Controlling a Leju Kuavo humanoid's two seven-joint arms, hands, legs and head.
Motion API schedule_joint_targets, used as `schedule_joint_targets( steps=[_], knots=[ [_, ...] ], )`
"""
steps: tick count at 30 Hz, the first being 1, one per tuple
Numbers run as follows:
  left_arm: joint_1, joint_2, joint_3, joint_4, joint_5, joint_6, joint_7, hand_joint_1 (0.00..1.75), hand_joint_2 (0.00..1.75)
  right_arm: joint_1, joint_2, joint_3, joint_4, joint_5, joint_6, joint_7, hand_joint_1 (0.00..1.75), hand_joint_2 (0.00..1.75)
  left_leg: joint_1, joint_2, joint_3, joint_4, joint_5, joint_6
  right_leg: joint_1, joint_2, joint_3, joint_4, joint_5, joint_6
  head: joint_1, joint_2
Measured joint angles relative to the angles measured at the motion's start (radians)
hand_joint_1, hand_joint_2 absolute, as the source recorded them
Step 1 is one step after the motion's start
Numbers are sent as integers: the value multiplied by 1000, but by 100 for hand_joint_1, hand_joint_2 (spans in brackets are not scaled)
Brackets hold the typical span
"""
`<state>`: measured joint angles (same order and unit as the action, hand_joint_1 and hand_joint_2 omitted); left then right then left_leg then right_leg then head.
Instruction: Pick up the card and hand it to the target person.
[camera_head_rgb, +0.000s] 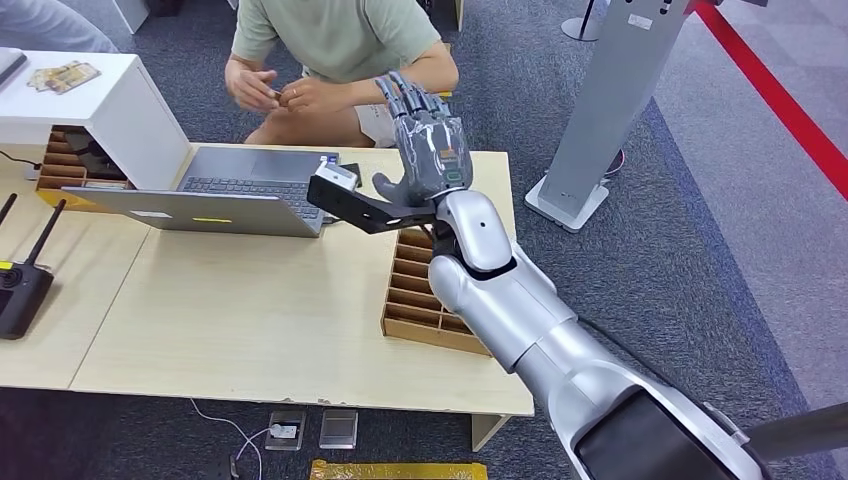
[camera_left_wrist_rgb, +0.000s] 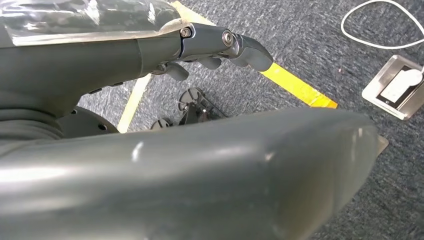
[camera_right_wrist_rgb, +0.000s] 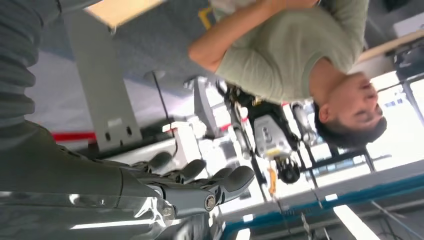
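Now my right hand (camera_head_rgb: 428, 150) is raised over the far edge of the table (camera_head_rgb: 250, 310), fingers spread and extended toward the person (camera_head_rgb: 340, 50) sitting just beyond it, palm bare. I judge the handover done: the person's hands (camera_head_rgb: 275, 92) are together in front of them, pinching something small and dark that may be the card, though it is too small to be sure. My left hand (camera_left_wrist_rgb: 220, 47) hangs low over the carpet, fingers open and extended and holding nothing, because this job needs only one arm.
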<state>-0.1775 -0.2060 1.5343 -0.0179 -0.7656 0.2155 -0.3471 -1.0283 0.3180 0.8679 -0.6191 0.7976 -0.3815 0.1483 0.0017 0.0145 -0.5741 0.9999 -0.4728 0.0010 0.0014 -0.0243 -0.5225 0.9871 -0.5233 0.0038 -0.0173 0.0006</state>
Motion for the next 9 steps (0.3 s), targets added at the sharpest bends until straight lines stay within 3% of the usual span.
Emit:
schedule_joint_targets(
  steps=[4,9],
  knots=[
    [1,-1,0,0,58,14,13,0,0,112,-27,-39,-131,-213,107,-49,0,175,0,0,0,0,0,0,0,0,0,0,0,0,0,0],
    [8,-4,0,-2,95,8,16,0,0,248,-104,-84,-293,-448,197,-62,0,175,0,0,0,0,0,0,0,0,0,-2,0,0,0,0]
  ],
)
